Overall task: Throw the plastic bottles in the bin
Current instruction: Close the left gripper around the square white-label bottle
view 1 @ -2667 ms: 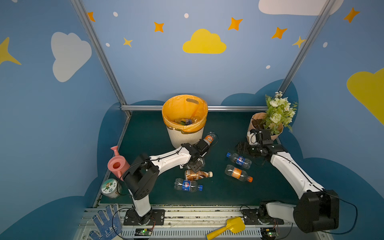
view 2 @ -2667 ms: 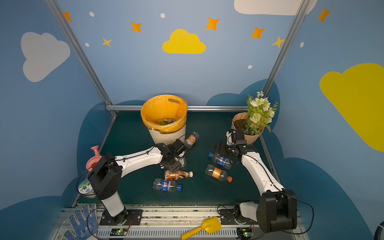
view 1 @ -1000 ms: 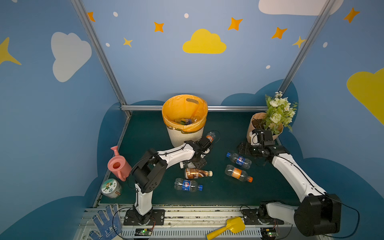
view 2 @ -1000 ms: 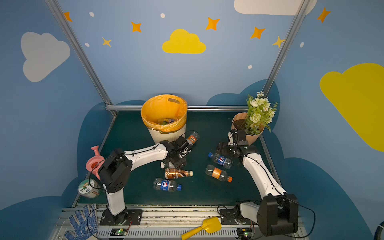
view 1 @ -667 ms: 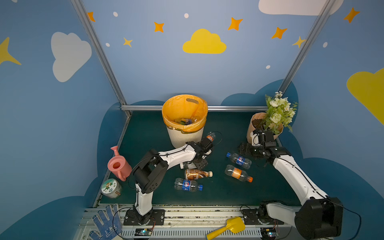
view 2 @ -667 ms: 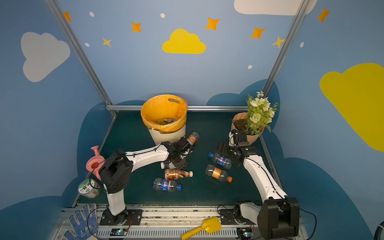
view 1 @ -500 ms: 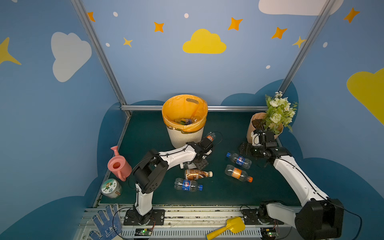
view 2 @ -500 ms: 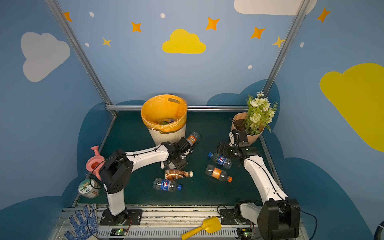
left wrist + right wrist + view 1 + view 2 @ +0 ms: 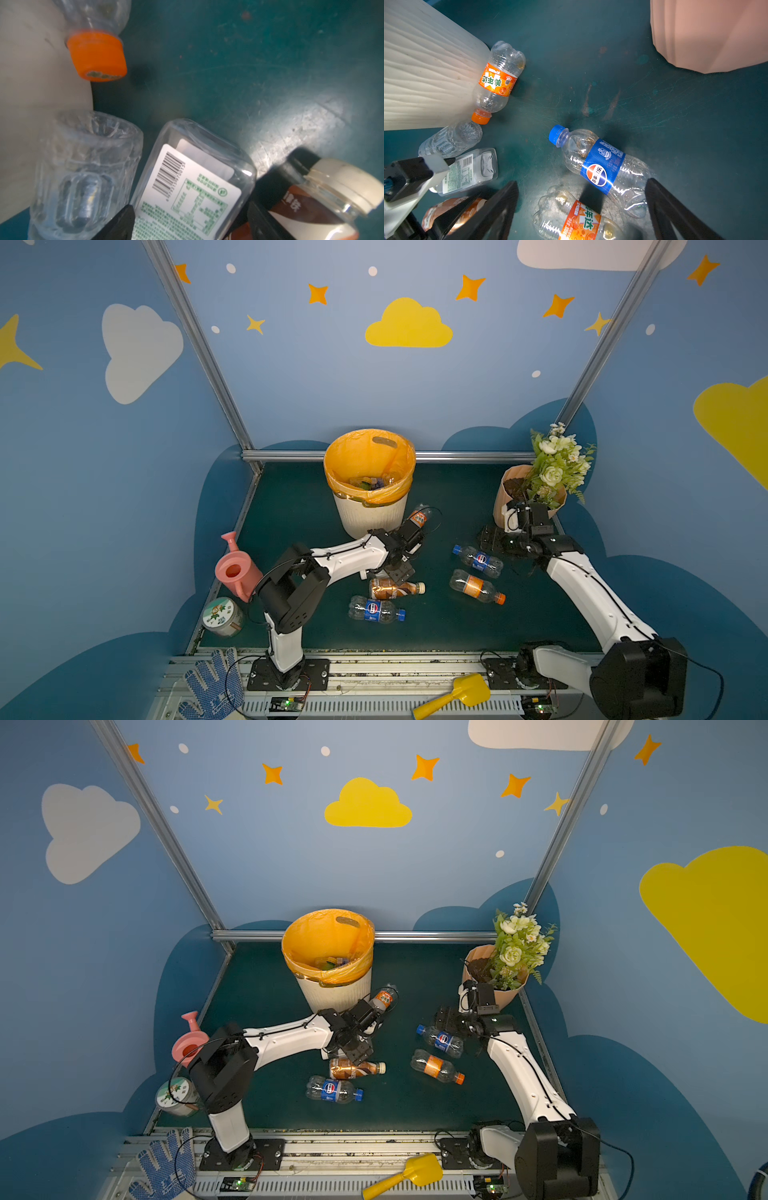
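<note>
The green table [image 9: 436,630] carries the bin [image 9: 370,514] at its back edge. Just in front of the bin, the left pincer [image 9: 190,218] straddles a square clear bottle [image 9: 187,182]; whether its jaws press the sides I cannot tell. Right of the bin, the right pincer [image 9: 581,182] hangs spread wide, empty, above a blue-labelled bottle [image 9: 602,166]. An orange-labelled bottle [image 9: 419,516] rests against the bin's wall. A brown bottle [image 9: 392,588] lies farther in front of the bin.

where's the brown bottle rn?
The brown bottle lies on the green mat near the middle in both top views, between the bin behind it and a blue-label bottle just in front.
</note>
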Available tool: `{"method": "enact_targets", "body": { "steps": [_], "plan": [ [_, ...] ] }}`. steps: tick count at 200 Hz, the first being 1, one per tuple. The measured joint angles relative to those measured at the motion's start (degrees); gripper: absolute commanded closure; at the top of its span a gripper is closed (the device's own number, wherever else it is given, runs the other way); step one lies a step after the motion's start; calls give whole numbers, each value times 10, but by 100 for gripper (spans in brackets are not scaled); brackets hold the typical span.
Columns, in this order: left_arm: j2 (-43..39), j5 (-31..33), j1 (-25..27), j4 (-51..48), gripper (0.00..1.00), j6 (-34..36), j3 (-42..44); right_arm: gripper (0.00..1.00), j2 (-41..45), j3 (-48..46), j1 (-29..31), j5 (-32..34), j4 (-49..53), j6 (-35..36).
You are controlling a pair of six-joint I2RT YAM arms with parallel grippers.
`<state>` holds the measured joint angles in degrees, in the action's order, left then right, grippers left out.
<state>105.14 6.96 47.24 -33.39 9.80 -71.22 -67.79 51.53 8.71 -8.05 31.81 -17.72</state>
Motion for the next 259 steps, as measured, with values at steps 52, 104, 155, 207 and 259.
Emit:
{"method": "enact_targets", "body": {
  "steps": [52, 104, 155, 207, 259],
  "plan": [
    [0, 3, 1, -1, 15, -4, 0, 7, 0, 0, 0, -1, 1, 2],
    [-46, 5, 2, -9, 11, -20, 17, 7, -3, 0, 0, -8, 1, 3],
    [-119, 26, 1, -1, 8, -50, 31, 7, -8, 0, 0, -16, 2, 13],
    [-140, 23, -27, -9, 9, -64, 108, 7, -8, 0, 0, -16, 2, 13],
    [-153, -7, -62, -7, 9, -74, 146, 7, -8, 0, 0, -21, 2, 13]
  ]
}}
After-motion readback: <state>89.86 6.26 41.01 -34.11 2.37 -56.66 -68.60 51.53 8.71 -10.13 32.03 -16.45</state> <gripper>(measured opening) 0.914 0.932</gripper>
